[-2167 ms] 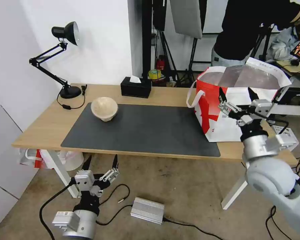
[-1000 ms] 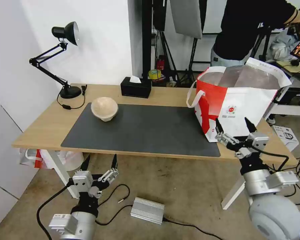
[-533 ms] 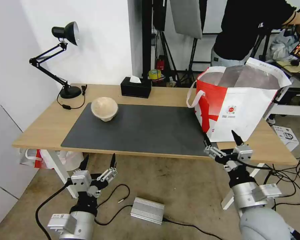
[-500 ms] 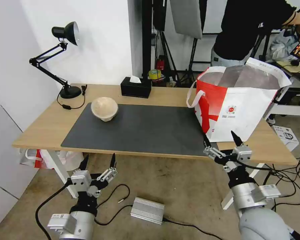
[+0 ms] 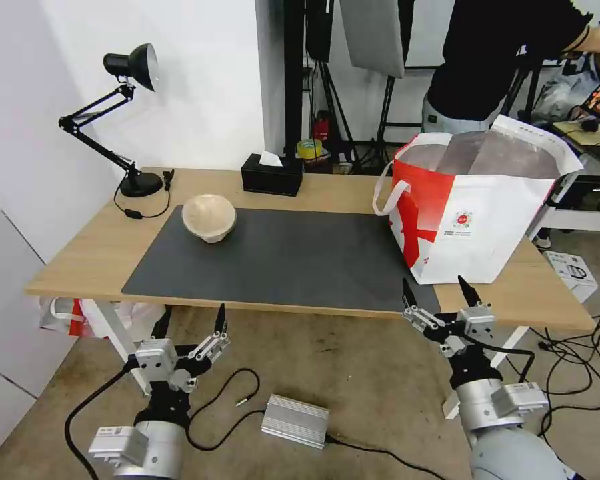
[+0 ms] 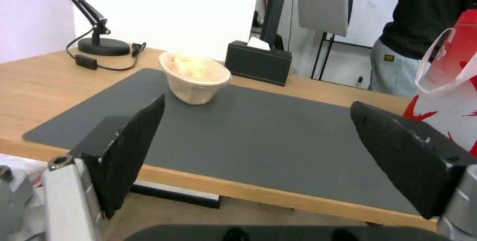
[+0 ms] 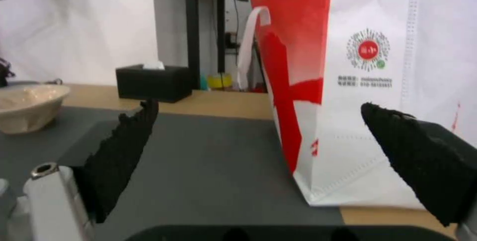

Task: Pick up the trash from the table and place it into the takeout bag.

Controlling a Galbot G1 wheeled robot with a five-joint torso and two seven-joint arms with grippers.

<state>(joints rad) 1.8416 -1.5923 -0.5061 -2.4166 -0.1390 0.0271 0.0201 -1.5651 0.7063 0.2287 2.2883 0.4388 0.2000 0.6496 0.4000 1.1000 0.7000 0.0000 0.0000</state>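
- Hanging low before the desk's near edge at the left: left hand, fingers spread wide apart, gripping nothing, pointing up toward the dark grey mat.
- Sitting upright on the mat's far left corner, well apart from both hands: beige pulp bowl, the one piece of trash lying out on the desk, something pale inside going unidentified.
- Looking light, stiff yet crushable; taking hold at the rim with one finger inside and one outside, and squeezing gently, probably suiting it best; the sloping outer wall probably slipping under a side pinch.
- Standing behind, at the desk's back edge: black tissue box.
- Hovering just in front of the desk's front edge at the right: right hand, fingers likewise parted and carrying nothing.
- Standing open-mouthed at the desk's right end, straddling the mat's right edge: takeout bag, soft-walled, foil-lined, white handle drooping at its left side.
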